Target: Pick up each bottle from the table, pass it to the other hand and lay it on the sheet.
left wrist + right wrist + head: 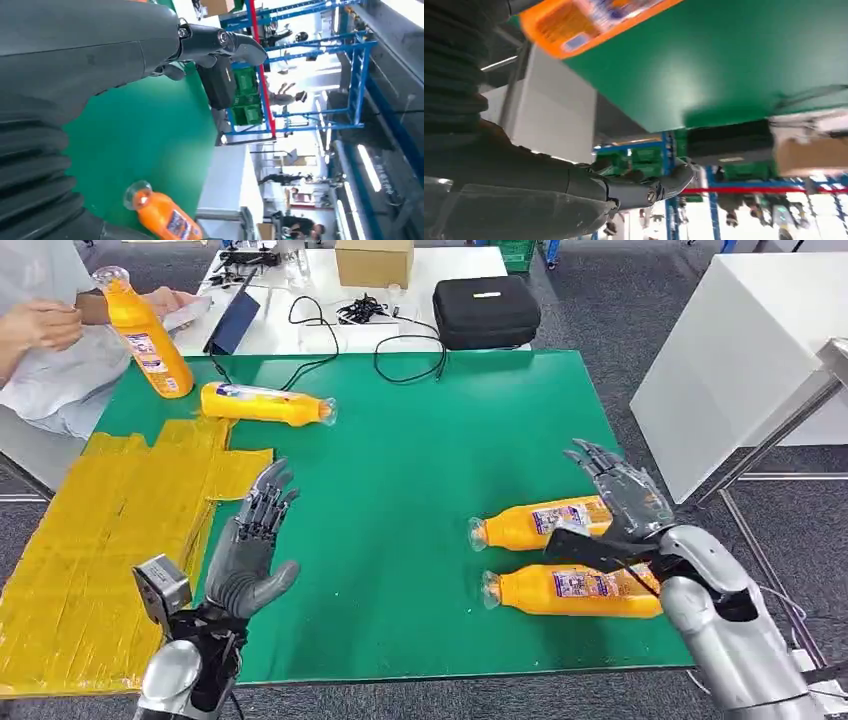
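Two orange bottles lie side by side on the right of the green mat (420, 440), one farther (545, 523) and one nearer (575, 590). My right hand (620, 490) hovers open, fingers spread, over the base end of the farther one; the right wrist view shows that bottle (589, 20) beside the hand (574, 190). A third bottle (265, 403) lies at the back left of the mat. A person at the back left sits beside a fourth bottle (148, 335), which stands upright. My left hand (255, 545) is open and holds nothing, by the edge of the yellow sheet (110, 530). In the left wrist view, a bottle (162, 215) lies beyond my left hand (100, 55).
Behind the mat stand a black case (486, 310), a cardboard box (374, 260), cables (340, 335) and a dark tablet (235, 325) on a white table. A white cabinet (730, 350) stands to the right. The seated person's hand (45, 320) is at the back left.
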Robot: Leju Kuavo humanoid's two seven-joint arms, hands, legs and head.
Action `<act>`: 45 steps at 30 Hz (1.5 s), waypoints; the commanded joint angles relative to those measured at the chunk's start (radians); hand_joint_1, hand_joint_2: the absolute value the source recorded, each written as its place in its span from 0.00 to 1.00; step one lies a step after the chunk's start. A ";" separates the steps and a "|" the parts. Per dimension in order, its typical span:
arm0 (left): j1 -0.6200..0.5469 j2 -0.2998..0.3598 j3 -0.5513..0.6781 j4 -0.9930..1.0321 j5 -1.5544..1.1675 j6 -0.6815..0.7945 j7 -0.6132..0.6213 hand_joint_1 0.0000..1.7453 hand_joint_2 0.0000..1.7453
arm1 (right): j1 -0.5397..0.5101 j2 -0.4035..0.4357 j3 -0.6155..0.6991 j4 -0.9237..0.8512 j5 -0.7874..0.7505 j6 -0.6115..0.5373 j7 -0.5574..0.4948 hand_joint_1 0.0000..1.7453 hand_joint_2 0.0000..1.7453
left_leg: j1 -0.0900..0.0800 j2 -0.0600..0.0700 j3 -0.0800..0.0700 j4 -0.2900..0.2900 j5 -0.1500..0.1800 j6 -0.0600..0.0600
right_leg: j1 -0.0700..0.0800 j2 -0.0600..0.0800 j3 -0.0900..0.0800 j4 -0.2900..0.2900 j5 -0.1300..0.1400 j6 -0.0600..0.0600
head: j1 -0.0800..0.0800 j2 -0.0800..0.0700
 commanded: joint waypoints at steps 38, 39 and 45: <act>-0.055 -0.016 -0.026 0.072 0.056 -0.016 0.007 0.00 1.00 | -0.260 0.096 0.284 0.651 0.034 -0.048 0.023 0.00 1.00 | 0.001 0.002 0.004 -0.001 -0.001 -0.002 | 0.001 0.000 0.004 -0.001 0.000 -0.001 | 0.000 0.000; -0.054 -0.017 -0.026 0.070 0.056 -0.016 0.008 0.00 1.00 | -0.262 0.109 0.285 0.668 0.051 -0.065 0.037 0.00 1.00 | 0.001 0.002 0.006 -0.001 -0.002 -0.002 | 0.001 0.000 0.006 -0.002 -0.001 -0.001 | 0.000 0.000; -0.053 -0.019 -0.027 0.069 0.056 -0.015 0.010 0.00 1.00 | -0.262 0.129 0.287 0.688 0.073 -0.088 0.055 0.00 1.00 | 0.001 0.002 0.004 -0.001 -0.002 -0.002 | 0.001 0.000 0.004 -0.001 -0.001 -0.001 | 0.000 0.000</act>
